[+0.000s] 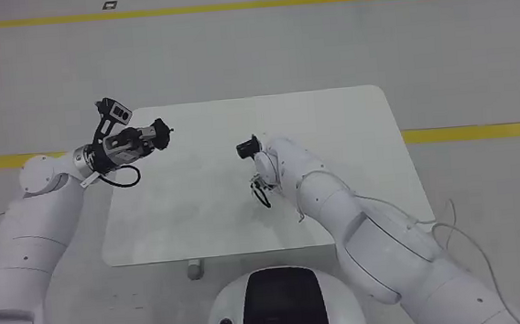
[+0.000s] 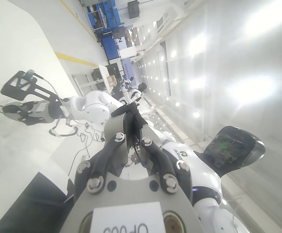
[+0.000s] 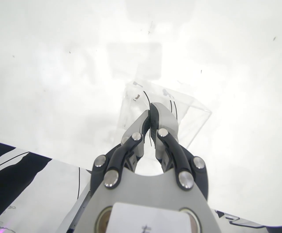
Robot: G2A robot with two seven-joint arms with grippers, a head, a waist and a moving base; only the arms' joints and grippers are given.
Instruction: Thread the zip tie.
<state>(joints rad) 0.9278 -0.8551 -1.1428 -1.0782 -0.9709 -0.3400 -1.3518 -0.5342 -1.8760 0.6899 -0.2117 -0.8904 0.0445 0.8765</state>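
My left gripper [image 1: 163, 133] hangs above the left edge of the white table [image 1: 331, 129], pointing toward the other arm. In the left wrist view this left gripper [image 2: 130, 114] is shut on a black zip tie [image 2: 134, 108] whose end sticks out past the fingertips. My right gripper [image 1: 245, 148] is over the table's middle, a short way from the left one. In its own view the right gripper [image 3: 151, 111] is shut on a thin black zip tie [image 3: 147, 98], directly above a clear plastic box [image 3: 193, 119]. Two more black strands [image 3: 173, 108] stand in that box.
The right gripper [image 2: 15, 111] and its camera bracket also appear in the left wrist view, farther off over the table. Bare white tabletop lies all around the clear box. A yellow floor line [image 1: 478, 131] runs past the table's right edge.
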